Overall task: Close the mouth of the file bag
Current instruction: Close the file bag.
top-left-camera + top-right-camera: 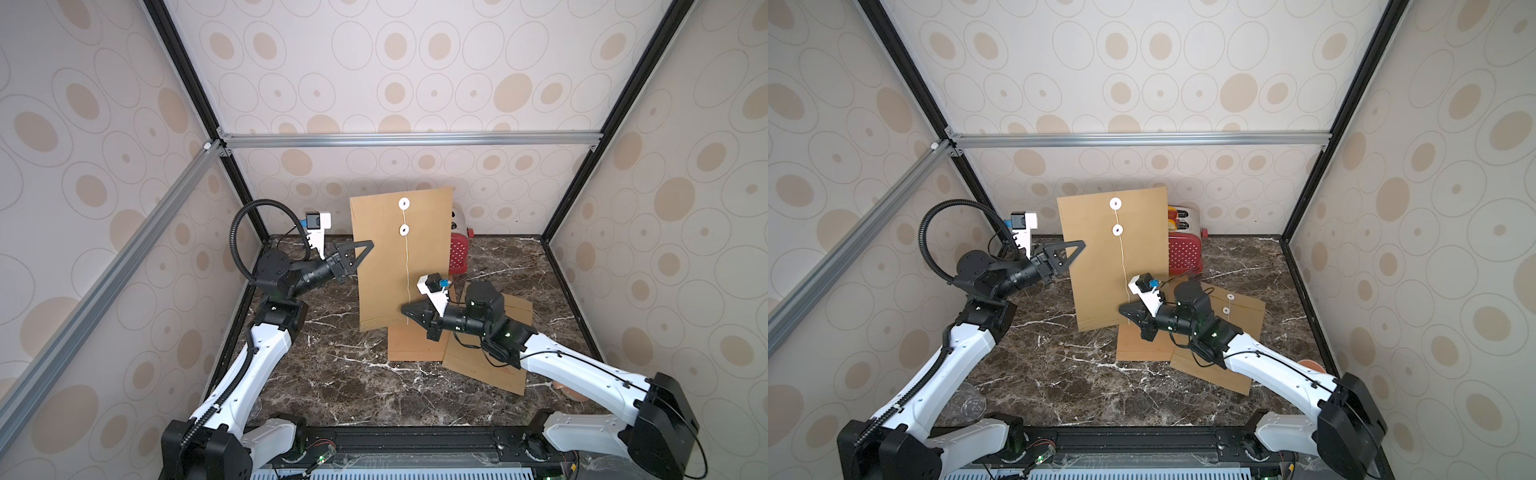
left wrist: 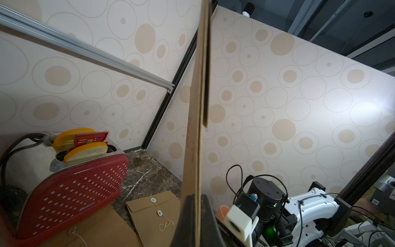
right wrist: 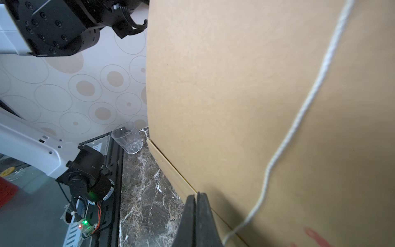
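Above the dark marble table, left claw clamps one edge of the upright brown paper file bag; right claw, closed, sits beside its dangling white string. That one-sided grip could let the bag twist away.

Overhead pair; wrist cameras beside file bag
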Motion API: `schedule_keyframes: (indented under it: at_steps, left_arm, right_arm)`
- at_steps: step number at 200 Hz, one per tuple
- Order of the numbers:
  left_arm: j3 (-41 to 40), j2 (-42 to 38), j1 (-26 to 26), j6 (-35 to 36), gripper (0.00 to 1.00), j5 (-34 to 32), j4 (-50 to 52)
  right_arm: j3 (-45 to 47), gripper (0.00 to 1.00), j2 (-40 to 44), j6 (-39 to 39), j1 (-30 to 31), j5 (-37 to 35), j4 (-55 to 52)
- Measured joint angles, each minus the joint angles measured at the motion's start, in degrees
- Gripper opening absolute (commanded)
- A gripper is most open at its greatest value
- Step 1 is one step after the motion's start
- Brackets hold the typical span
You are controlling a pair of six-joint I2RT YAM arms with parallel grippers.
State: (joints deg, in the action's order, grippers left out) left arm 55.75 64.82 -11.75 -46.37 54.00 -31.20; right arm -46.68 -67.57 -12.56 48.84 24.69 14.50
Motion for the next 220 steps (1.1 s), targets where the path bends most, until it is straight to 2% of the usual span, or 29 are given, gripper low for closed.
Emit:
schedule_keyframes:
  at_steps: [20, 42, 113, 170, 220]
  left_arm:
    - [0.0, -1.73, 0.0, 2.8, 0.0, 0.0, 2.99]
    - [0.0, -3.52, 0.0, 4.9, 0.0, 0.04, 3.54]
    - [-0.11, -9.33, 0.0, 14.03, 0.0, 0.09, 6.75]
    - [-0.22, -9.18, -0.07, 15.8, 0.0, -0.04, 8.24]
    - [-0.33, -9.33, -0.22, 16.17, 0.0, -0.2, 8.24]
  right_arm:
    - [2.08, 0.22, 4.66, 0.92, 0.0, -3.8, -1.46]
    - [2.91, 0.28, 5.7, 2.69, 0.0, -6.08, -2.03]
    - [2.67, 0.38, -1.46, 5.77, 0.0, -5.16, -0.76]
    - [2.56, 0.42, -4.07, 5.92, 0.0, -3.82, 7.87]
    - [-0.42, 0.44, -9.66, 5.55, 0.0, -3.34, 10.84]
